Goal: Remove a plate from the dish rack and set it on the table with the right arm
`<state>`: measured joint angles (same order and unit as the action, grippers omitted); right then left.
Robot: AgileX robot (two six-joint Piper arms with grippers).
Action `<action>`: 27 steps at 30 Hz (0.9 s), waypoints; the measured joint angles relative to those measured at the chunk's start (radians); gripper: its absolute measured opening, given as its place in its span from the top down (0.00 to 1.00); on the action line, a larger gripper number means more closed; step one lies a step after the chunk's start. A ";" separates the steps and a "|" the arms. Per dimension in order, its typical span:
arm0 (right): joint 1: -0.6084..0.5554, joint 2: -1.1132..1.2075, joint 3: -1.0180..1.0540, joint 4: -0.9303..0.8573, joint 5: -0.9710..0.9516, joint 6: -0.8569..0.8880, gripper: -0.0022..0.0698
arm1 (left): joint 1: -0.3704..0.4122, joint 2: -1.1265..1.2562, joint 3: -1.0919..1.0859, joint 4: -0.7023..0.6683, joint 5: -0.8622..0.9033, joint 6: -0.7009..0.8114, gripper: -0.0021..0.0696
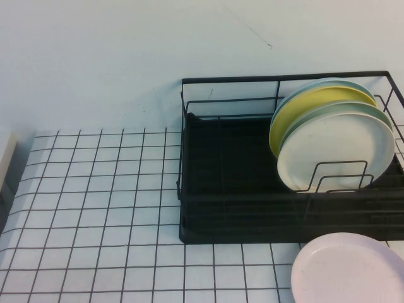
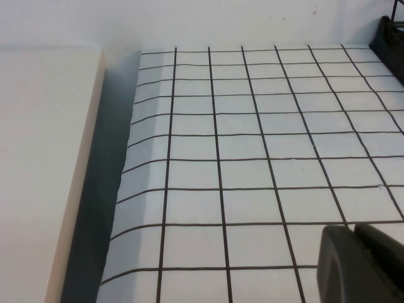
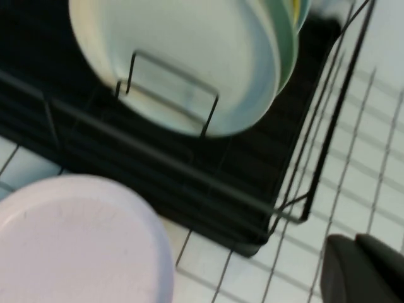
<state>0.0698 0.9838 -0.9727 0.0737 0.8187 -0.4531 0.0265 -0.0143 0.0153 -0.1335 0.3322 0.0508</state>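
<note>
The pale pink plate (image 1: pixel 347 268) lies flat on the gridded white table (image 1: pixel 95 208) just in front of the black dish rack (image 1: pixel 240 208), at the near right. The right wrist view also shows the plate (image 3: pixel 76 240) beside the rack's corner (image 3: pixel 189 183). My right gripper (image 3: pixel 355 240) is shut and empty, above the table to the right of the rack, apart from the plate. My left gripper (image 2: pixel 352 227) is shut and empty, low over the table's left part (image 2: pixel 252 126). Neither gripper shows in the high view.
Upright in the rack's right end stand a pale mint-white plate (image 1: pixel 334 151), a yellow plate (image 1: pixel 297 110) and another pale plate behind. The rack's left half holds nothing. A beige block (image 2: pixel 44 158) borders the table's left edge.
</note>
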 joint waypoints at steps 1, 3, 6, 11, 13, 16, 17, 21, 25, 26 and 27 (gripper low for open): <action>0.000 -0.047 0.012 0.002 -0.028 -0.012 0.96 | 0.000 0.000 0.000 0.000 0.000 0.000 0.98; 0.000 -0.133 0.052 0.004 -0.085 -0.029 0.97 | 0.000 0.000 0.000 0.000 0.000 0.000 0.98; 0.000 -0.265 0.158 0.006 -0.167 -0.038 0.97 | 0.000 0.000 0.000 0.000 0.000 0.000 0.98; 0.000 -0.470 0.414 0.010 -0.272 -0.043 0.97 | 0.000 0.000 0.000 0.000 0.000 0.000 0.98; 0.000 -0.534 0.516 0.015 -0.295 -0.043 0.97 | 0.000 0.000 0.000 0.000 0.000 0.000 0.98; 0.000 -0.616 0.650 0.016 -0.330 -0.043 0.97 | 0.000 0.000 0.000 0.000 0.000 0.000 0.98; 0.000 -0.638 0.678 0.017 -0.340 -0.043 0.97 | 0.000 0.000 0.000 0.000 0.000 0.000 0.98; 0.000 -0.688 0.712 0.026 -0.350 -0.039 0.97 | 0.000 0.000 0.000 0.000 0.000 0.000 0.98; 0.000 -0.696 0.712 0.030 -0.360 -0.039 0.97 | 0.000 0.000 0.000 0.000 0.000 0.000 0.98; 0.000 -0.696 0.712 0.030 -0.362 -0.039 0.97 | 0.000 0.000 0.000 0.000 0.000 0.000 0.98; 0.000 -0.696 0.712 0.030 -0.362 -0.037 0.97 | 0.000 0.000 0.000 0.000 0.000 0.000 0.98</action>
<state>0.0698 0.2877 -0.2603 0.1042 0.4570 -0.4903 0.0265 -0.0143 0.0153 -0.1335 0.3322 0.0508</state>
